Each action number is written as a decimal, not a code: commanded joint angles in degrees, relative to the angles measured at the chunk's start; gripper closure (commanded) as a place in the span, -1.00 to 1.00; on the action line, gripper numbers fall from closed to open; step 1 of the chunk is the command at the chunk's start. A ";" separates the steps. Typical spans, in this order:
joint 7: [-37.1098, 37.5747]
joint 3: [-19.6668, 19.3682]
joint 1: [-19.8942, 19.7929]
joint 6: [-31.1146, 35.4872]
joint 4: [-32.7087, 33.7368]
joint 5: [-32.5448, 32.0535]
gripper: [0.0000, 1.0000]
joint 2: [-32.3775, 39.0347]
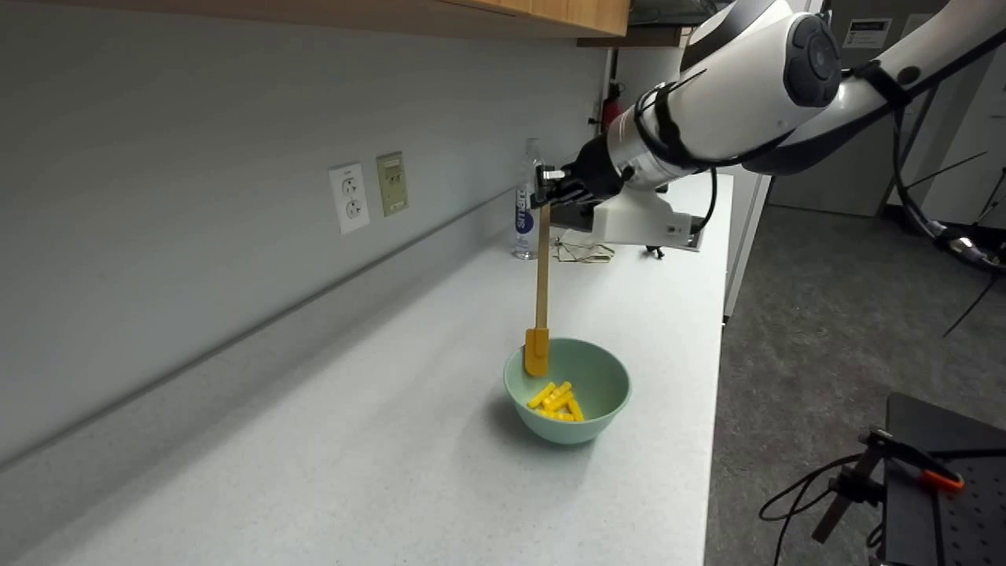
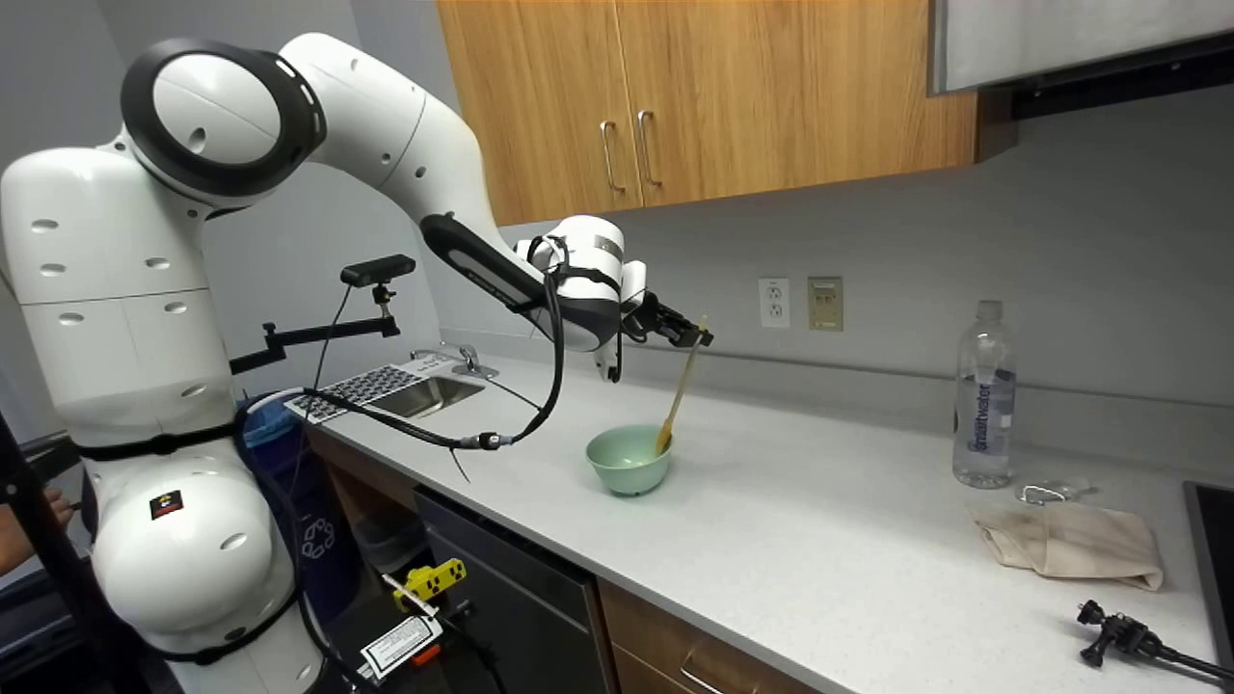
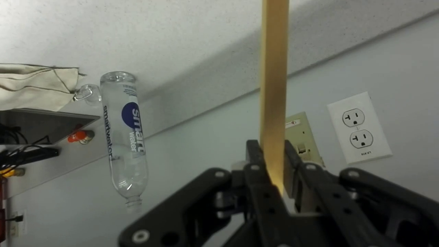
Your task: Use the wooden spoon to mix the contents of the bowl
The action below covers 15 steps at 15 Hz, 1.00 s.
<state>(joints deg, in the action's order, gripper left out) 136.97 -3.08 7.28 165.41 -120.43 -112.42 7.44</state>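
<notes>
One gripper [image 3: 272,154]: its fingers [image 3: 253,151] stand apart only by the thickness of the handle [image 3: 274,85], clasping the wooden spoon [image 1: 542,271] near its upper end.
Bowl [image 1: 607,377]: upright on the counter [image 1: 354,472], below the gripper.
Contents [image 1: 556,399]: a small heap of yellow pieces, low in the bowl.
Spoon's long axis: steep, blade end down; in an exterior view the handle [image 2: 684,381] leans, its top to the right.
Blade [image 1: 537,354]: at the far left of the bowl's opening in an exterior view, apart from the heap; contact with the wall cannot be told.
Blade to heap: the heap lies below, nearer and slightly right; the coming move turns on this.
Path to the heap: presumably down along the handle's line, then near and right, before stirring.
Far left wall: a likely obstacle, since a straight descent may press the blade against its slope.
</notes>
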 commanded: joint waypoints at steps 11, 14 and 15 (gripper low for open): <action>0.57 0.22 -0.36 2.17 -5.36 2.77 0.91 -0.15; -2.36 -0.28 -0.86 4.22 -6.16 9.10 0.91 0.44; -3.15 -0.36 -0.99 4.46 -6.42 10.57 0.91 0.43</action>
<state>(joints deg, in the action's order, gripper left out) 136.68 -2.99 6.86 167.06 -125.80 -106.79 7.69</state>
